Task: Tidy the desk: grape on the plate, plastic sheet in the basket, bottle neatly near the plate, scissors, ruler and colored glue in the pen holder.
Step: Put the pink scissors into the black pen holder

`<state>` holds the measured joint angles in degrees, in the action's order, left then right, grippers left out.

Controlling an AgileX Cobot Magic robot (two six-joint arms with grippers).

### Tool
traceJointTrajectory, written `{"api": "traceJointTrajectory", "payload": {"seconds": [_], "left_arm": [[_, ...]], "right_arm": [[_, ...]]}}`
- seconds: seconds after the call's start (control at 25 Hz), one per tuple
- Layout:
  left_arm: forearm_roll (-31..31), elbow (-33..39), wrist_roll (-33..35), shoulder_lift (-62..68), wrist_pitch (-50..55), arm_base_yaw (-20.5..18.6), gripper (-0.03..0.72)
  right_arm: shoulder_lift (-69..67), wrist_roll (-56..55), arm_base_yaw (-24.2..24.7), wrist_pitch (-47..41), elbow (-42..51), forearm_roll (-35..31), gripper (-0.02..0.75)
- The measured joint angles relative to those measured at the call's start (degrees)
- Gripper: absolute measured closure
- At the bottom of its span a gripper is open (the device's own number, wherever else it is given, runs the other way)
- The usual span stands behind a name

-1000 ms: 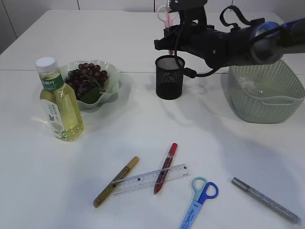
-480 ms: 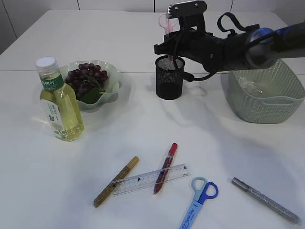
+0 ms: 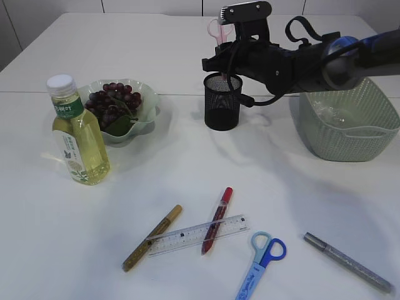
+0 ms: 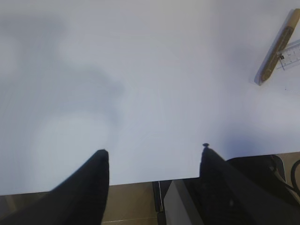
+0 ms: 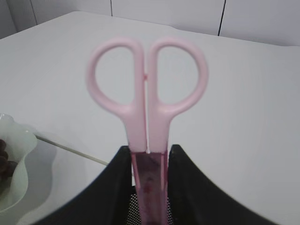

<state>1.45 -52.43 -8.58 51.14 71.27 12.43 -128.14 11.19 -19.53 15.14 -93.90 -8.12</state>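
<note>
Right claw [image 5: 149,164] grips pink plastic scissors [image 5: 147,93] upright, blades inside black mesh pen holder [image 3: 222,101], ready for drop; left claw [image 4: 152,157] open, idle.

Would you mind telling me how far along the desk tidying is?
Done: purple grapes on the pale green plate, bottle beside it, clear plastic sheet in the basket. In hand: right gripper lowering pink scissors into the black mesh holder. Left: ruler, blue scissors, glue pens.
</note>
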Motion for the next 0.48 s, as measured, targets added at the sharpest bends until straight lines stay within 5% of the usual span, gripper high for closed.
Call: {"api": "traceJointTrajectory", "payload": {"seconds": [0.2, 0.48], "left_arm": [[0.0, 0.0, 0.0, 0.0, 0.0, 0.0, 0.246], [0.0, 0.0, 0.0, 0.0, 0.0, 0.0, 0.246]], "right_arm": [[0.0, 0.0, 0.0, 0.0, 0.0, -0.2, 0.41], [0.0, -0.1, 0.0, -2.4, -0.3, -0.5, 0.384]]}}
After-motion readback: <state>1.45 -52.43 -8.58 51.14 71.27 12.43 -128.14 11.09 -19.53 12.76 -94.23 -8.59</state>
